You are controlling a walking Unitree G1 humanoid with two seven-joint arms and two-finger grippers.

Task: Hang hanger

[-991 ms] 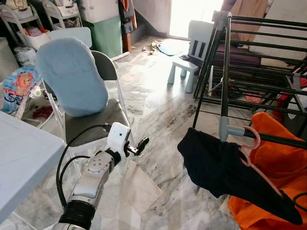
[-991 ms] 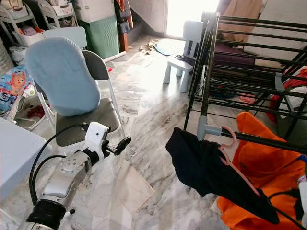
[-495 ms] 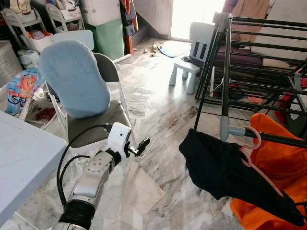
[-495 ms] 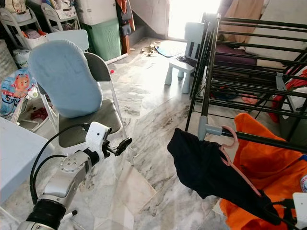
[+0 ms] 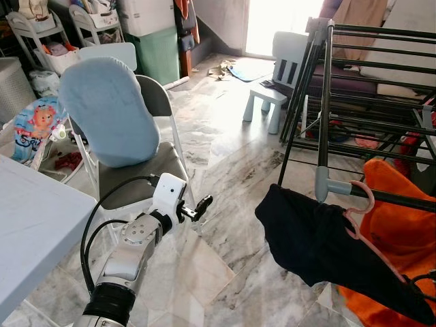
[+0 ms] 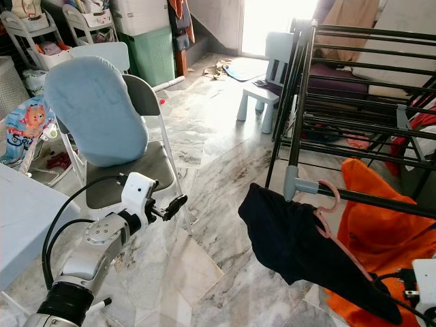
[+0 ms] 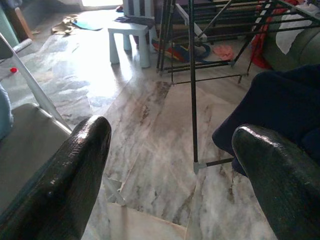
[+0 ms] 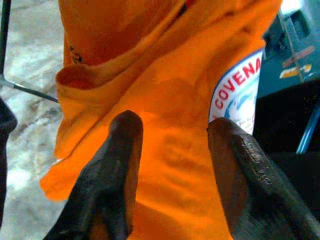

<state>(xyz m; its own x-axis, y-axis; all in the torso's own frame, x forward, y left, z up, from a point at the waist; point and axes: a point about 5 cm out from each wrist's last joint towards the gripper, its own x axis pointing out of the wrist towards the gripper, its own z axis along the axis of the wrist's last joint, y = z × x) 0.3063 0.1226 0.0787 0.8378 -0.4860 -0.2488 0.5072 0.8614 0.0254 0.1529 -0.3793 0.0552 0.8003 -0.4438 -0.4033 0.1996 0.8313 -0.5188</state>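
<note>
Showing a black drying rack (image 5: 381,82) along the right edge of a marble floor (image 5: 225,170), largest to smallest. Pink hanger (image 5: 360,204) already hooked over the near rail at the rack's front corner, beside a grey joint, carrying a dark garment (image 5: 320,238) hanging toward the floor; orange shirt (image 5: 402,231) draped just behind.

Risk, judged: hook seated close to the rail's end, so a brush from either arm could slide or lift it off and drop the garment. Right gripper (image 8: 170,165) close against the orange cloth, fingers parted with nothing between; snagging that fabric would tug the rail and hanger.

Left gripper (image 7: 170,175) over the floor beside a grey folding chair (image 5: 129,170), well apart from the rack, fingers spread and empty.

Containers: green bin (image 5: 158,54) at the far wall, lidded, contents hidden; white tiered racks (image 5: 48,41) at the far left corner, holding assorted items too small to identify.
</note>
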